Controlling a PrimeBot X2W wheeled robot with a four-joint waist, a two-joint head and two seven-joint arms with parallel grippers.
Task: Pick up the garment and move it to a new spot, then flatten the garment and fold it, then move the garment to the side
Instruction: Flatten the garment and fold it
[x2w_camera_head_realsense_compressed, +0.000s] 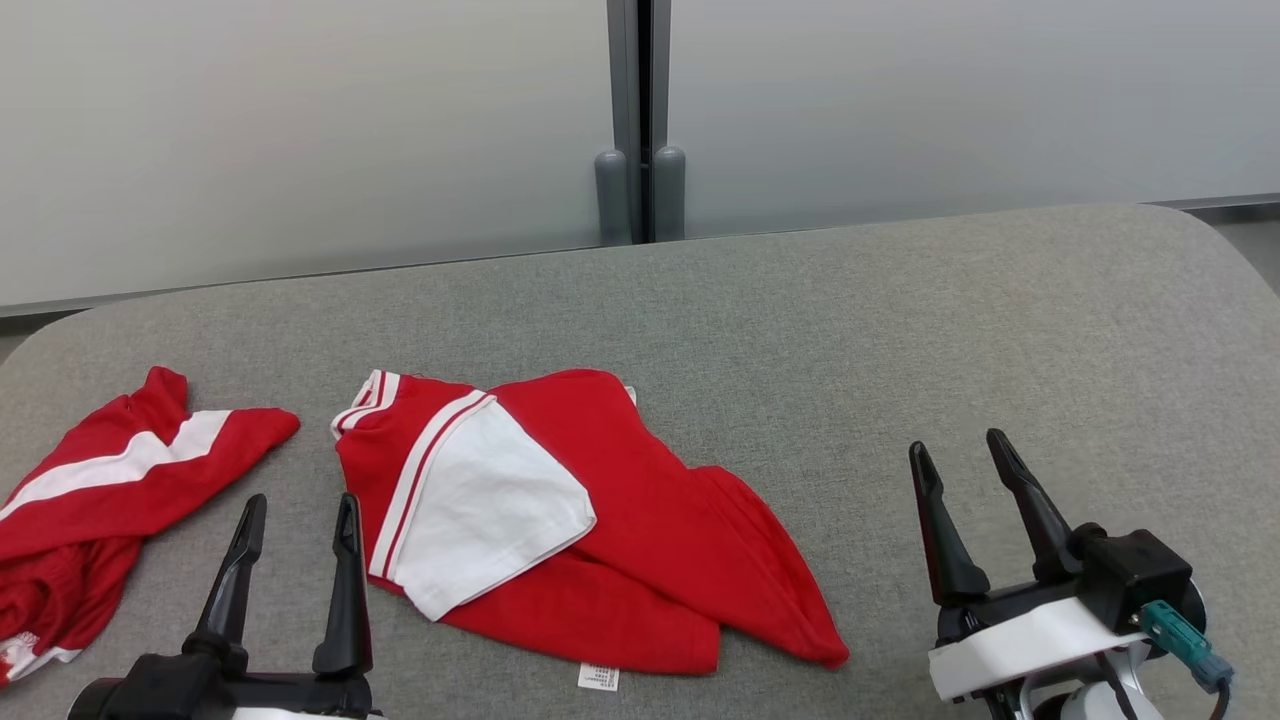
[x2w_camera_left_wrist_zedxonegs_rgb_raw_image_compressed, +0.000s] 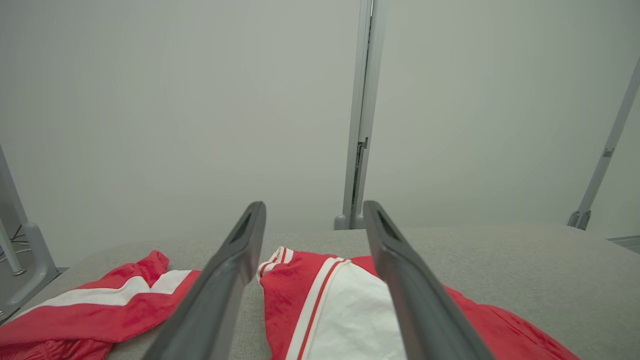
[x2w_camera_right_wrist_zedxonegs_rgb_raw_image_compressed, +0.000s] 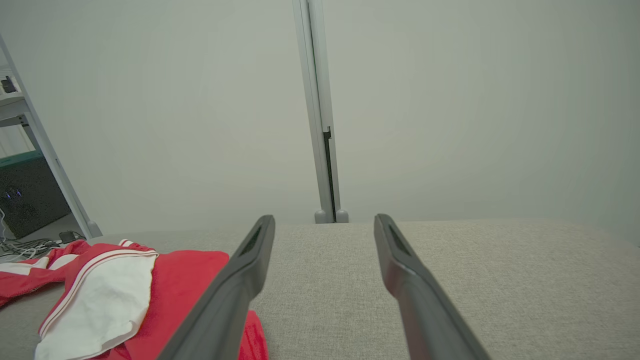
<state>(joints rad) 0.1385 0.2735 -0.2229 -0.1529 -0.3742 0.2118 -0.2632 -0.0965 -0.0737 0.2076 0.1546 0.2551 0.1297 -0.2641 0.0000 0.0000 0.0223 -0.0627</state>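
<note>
Centre garment (x2w_camera_head_realsense_compressed: 640, 520), prob. the target, lies just beside left gripper (x2w_camera_head_realsense_compressed: 300, 500), long axis slanting twd right gripper (x2w_camera_head_realsense_compressed: 958, 445); both w/ fingers apart, empty.

The left gripper (x2w_camera_head_realsense_compressed: 302, 500) is made up of two long, dark fingers (x2w_camera_head_realsense_compressed: 232, 585), tapered to narrow tips and seated in a black base (x2w_camera_head_realsense_compressed: 230, 690). Near each tip, on the inner face, a shallow slotted recess (x2w_camera_left_wrist_zedxonegs_rgb_raw_image_compressed: 242, 227) is cut. The right gripper (x2w_camera_head_realsense_compressed: 956, 441) is built alike. Behind its fingers a white curved shell (x2w_camera_head_realsense_compressed: 1020, 640) is fitted, with a black block (x2w_camera_head_realsense_compressed: 1135, 575) above it. A teal connector (x2w_camera_head_realsense_compressed: 1180, 640) is plugged in there, and what appears to be a thin dark cable (x2w_camera_head_realsense_compressed: 1224, 703) is led from it.
</note>
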